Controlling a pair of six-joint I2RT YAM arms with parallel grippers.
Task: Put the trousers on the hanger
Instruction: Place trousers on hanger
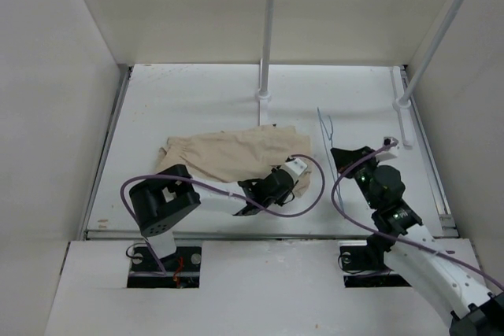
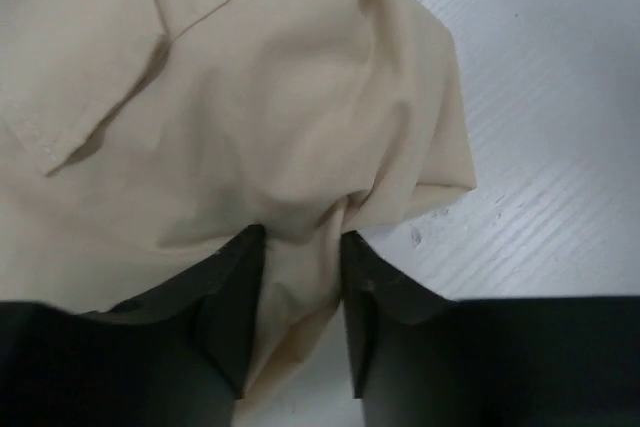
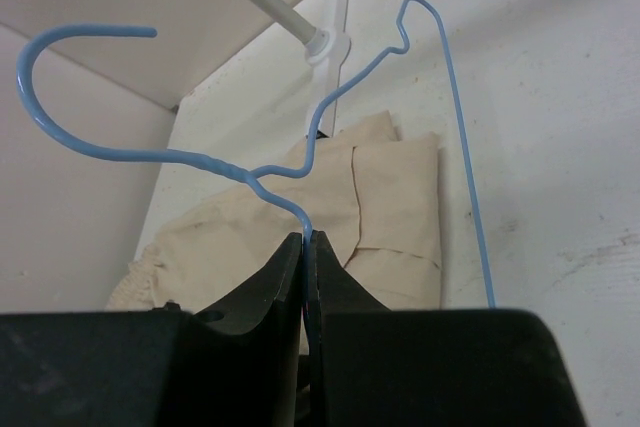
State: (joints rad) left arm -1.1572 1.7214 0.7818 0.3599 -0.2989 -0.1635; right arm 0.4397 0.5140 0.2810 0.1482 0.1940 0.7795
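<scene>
Two pincers engaged. Left pincer [image 2: 300,247] clamped on fold of trousers [image 2: 250,97] at their near right edge, cloth bunched between both fingers. Trousers lay crumpled on desk [image 1: 197,92], left of centre, gathered waistband toward left. Right pincer [image 3: 308,239] clenched on hanger [image 3: 235,172], gripping blue wire just below twisted neck, hook curling left in wrist view. Hanger was just right of trousers. White rack pole [image 1: 268,29] stood behind trousers.
</scene>
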